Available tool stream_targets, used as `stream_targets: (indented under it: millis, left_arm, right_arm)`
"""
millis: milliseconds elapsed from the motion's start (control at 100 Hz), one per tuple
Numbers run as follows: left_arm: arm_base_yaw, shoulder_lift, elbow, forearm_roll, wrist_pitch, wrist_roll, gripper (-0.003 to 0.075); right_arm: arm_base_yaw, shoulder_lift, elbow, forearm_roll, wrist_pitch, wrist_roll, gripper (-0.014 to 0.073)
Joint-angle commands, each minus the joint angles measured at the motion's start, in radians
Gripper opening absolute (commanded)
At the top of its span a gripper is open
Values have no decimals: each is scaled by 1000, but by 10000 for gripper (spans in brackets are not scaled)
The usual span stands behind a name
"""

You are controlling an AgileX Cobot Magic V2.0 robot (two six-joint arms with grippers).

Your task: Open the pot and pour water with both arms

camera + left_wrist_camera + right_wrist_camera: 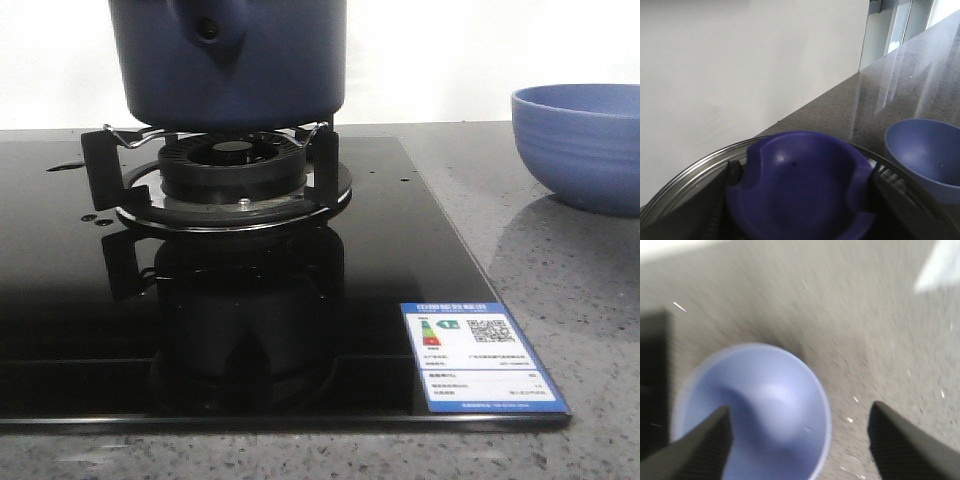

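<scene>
Pot (pixel 228 60) on burner (pixel 232 170), far-left of counter. R gripper (pixel 800 440) spread wide over bowl (pixel 752 410) — blurry. L gripper (pixel 801 200) at lid knob (pixel 800 185), grip unclear.

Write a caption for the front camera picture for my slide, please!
A dark blue pot sits on the stove burner, with a lighter blue bowl on the counter to its right.

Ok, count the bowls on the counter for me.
1. The bowl sits on the grey counter to the right of the stove and the pot. Others may lie outside these views.
</scene>
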State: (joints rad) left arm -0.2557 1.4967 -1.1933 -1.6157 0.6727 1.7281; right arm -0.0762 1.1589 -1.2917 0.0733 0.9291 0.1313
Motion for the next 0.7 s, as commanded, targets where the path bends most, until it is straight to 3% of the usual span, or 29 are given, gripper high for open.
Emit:
stream_targets:
  millis: [0, 120, 290, 690]
  left_arm:
    - [-7, -38, -41, -59, 50, 1, 190]
    - [-7, -38, -41, -57, 76, 1, 190]
    - [-7, -38, -41, -26, 73, 1, 190]
    - [-7, 6, -41, -33, 96, 2, 190]
  right_arm:
    - [-2, -101, -27, 30, -88, -20, 304]
    - [-2, -192, -27, 31, -143, -62, -74]
    - [-2, -258, -27, 31, -184, -62, -63]
    - [-2, -267, -27, 31, -117, -62, -63]
